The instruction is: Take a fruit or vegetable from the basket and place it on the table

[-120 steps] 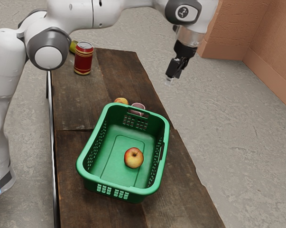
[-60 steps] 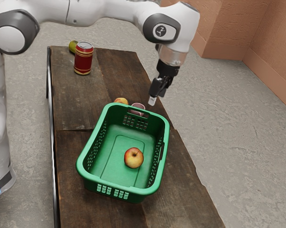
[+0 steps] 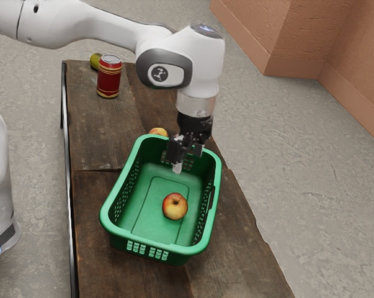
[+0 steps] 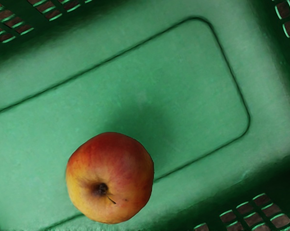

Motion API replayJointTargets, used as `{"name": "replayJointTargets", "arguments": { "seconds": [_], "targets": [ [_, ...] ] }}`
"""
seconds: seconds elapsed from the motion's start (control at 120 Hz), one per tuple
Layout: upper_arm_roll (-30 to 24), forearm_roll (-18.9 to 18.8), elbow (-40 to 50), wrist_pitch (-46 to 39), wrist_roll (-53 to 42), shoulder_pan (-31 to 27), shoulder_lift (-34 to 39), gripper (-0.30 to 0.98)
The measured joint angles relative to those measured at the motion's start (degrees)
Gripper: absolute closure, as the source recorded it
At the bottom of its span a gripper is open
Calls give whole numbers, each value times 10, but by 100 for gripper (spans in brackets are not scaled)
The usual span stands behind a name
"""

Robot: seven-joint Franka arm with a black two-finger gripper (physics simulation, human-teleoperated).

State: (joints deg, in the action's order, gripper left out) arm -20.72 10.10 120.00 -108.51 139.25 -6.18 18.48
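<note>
Near end first, exterior view. Green basket sits upright on the dark wood surface, near end toward the camera. Openwork in its walls.

Apple is in the basket, lying on the basket floor, red over yellow. In the exterior view it's off center, toward the exterior view's right and the near end.

My gripper is over the far part of the basket, pointing down, beyond the apple and apart from it. Fingers stand apart with a visible gap, so it's open. Holding nothing. Can't give the exact opening.

Wrist view: apple rests across the line molded into the basket floor, stem end facing up at my camera, short stem visible. Soft dark shadow on the basket floor beside it. Slotted walls around.

Arm comes in from the exterior view's upper left, drops to the gripper from above the far end.

Past the basket's far rim: a yellow-red fruit on the surface, partly hidden behind that rim. Kind unclear.

Farther back: red can with gold bands, upright. Just behind it, a yellow-green item, mostly blocked by the can. Can't tell what it is.

Gray floor around the surface, reddish-brown wall at the back, exterior view's right.
</note>
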Motion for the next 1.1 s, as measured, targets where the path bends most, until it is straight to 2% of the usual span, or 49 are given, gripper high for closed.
{"name": "replayJointTargets", "arguments": {
  "seconds": [0.133, 0.35, 0.45, 0.508, 0.692, 0.817, 0.917, 1.1],
  "targets": [
    [-19, 6, 13, -13, -43, -27, 2, 0],
    [-38, -28, 14, -22, -178, -44, -10, 0],
    [-48, -34, 14, -23, -230, -31, 22, 0],
    [-60, -53, 14, -23, -266, -23, 37, 0],
    [-65, -87, 17, -22, -425, -44, 41, 0],
    [-65, -94, 21, -17, -522, -47, 42, 0],
    [-70, -94, 60, -15, -590, -65, 83, 0],
    [-76, -89, 86, -14, -688, -42, 99, 0]
  ]
}}
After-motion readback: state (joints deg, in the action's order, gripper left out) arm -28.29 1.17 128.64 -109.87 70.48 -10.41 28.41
